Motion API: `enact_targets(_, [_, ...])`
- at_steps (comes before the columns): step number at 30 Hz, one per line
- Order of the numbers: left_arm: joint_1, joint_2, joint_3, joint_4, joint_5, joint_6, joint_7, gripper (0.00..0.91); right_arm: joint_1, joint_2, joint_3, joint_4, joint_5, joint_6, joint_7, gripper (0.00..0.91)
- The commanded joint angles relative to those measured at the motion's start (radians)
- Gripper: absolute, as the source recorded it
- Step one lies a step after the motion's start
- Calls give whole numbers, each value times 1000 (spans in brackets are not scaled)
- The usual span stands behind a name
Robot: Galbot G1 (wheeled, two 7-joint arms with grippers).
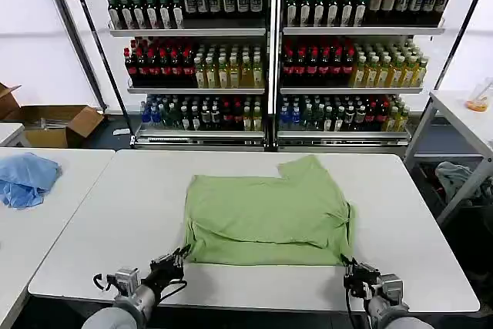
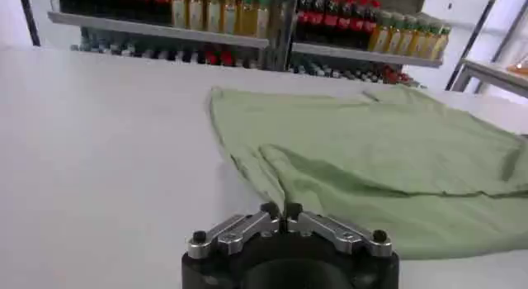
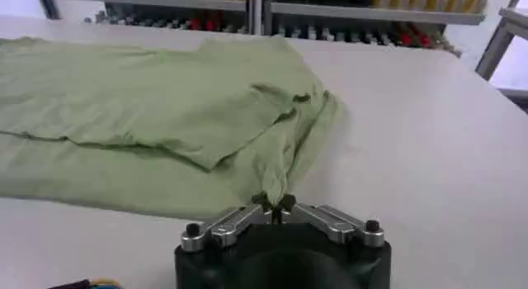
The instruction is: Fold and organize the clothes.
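Note:
The clothes are one light green shirt lying partly folded in the middle of the white table. My left gripper is at its near left corner, shut on the shirt's hem. At the near right corner my right gripper is shut on a bunched bit of the shirt. Both corners rest low, close to the table top near its front edge. One flap of the shirt sticks out toward the far side.
A light blue cloth lies on a second table at the left. Shelves of bottles stand behind the table. A cardboard box sits on the floor at far left. Another table stands at the right.

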Motion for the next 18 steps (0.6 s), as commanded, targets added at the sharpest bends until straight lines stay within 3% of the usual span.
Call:
enact_targets(1, [263,-3,-140,-176,19,28,-15,907,-148,-19,92,158,-56,11,-15,907])
enact_targets(9, [202,19,-217,-215,-2,47,-30,907,17,-72,149,165,54,71,9,907])
enact_targets(11, [165,32,-228,-208,-19,40,-35,907,98,-84,112,123,55,63,19,907])
enact_targets(16, [2,71,-195,-84,-30,29,-48,907,436,-97,-97,-49,110,24,56,907])
enact_targets(18, [-108,87,-153,-7,-32,26,-56,907,621,-75,-196,-207,156,-8,91,907])
